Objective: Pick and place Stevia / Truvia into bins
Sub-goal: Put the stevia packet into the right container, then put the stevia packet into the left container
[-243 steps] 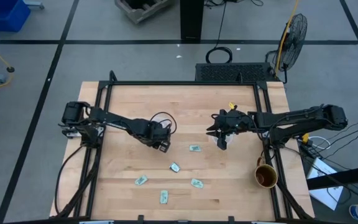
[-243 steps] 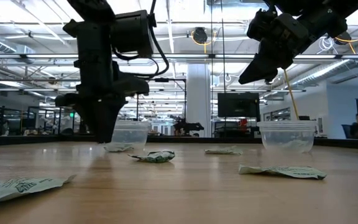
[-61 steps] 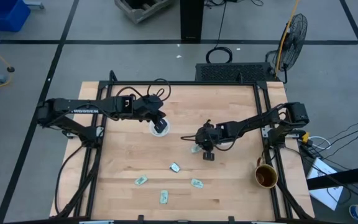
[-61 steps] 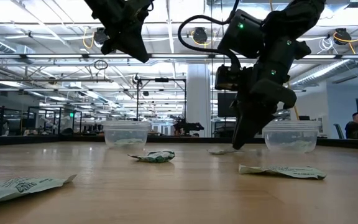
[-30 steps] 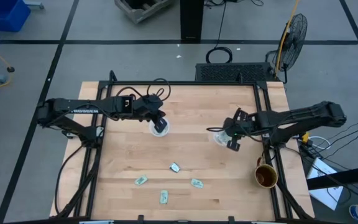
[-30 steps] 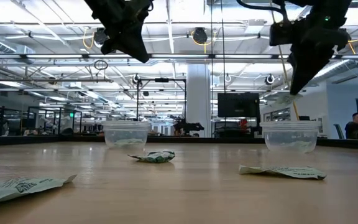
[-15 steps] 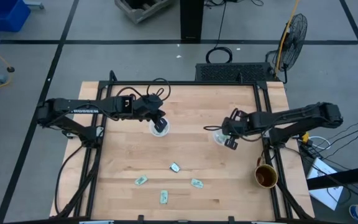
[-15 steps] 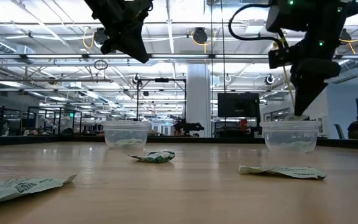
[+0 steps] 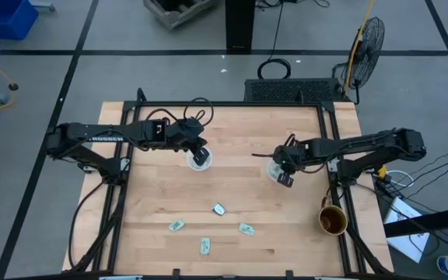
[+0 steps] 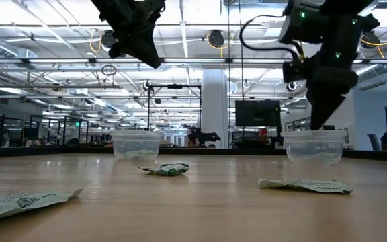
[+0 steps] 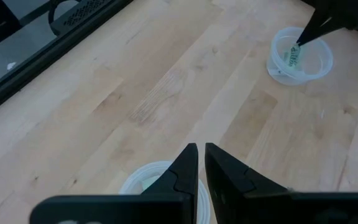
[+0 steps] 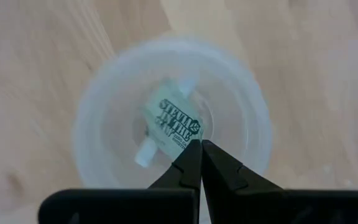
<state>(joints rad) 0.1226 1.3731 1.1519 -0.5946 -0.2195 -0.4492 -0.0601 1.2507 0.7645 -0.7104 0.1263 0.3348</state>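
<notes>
Two clear cups stand on the table, the left cup [image 9: 201, 159] and the right cup [image 9: 274, 171]. My right gripper [image 12: 196, 148] is straight above the right cup [image 12: 166, 124], shut on a pale green Stevia packet [image 12: 176, 124]. In the low view its tips [image 10: 321, 119] are just over the cup's rim [image 10: 312, 134]. My left gripper [image 11: 201, 152] is shut and empty, high above the left cup [image 11: 157, 180], which has a packet lying in it. Several packets lie flat on the near half of the table [image 9: 219, 209] [image 9: 176, 225] [image 9: 246, 229]. My right gripper pinches the Stevia packet by its upper edge [image 12: 188, 140] between the two fingertips, coming from above and pointing down. The packet hangs below the fingers inside the mouth of the right cup [image 11: 293, 57]. I cannot tell whether its lower end touches the cup's floor.
A brown mug [image 9: 333, 220] stands near the table's right edge, toward the near side. Black frame rails run along the left, right and far edges. A fourth packet [image 9: 205, 246] lies close to the near edge. Bare wood lies between the two cups.
My right gripper has come down over the right cup and shifted a little toward the table's left, carrying the packet. The packet, held well above the rim a second ago, now hangs in the cup's mouth.
</notes>
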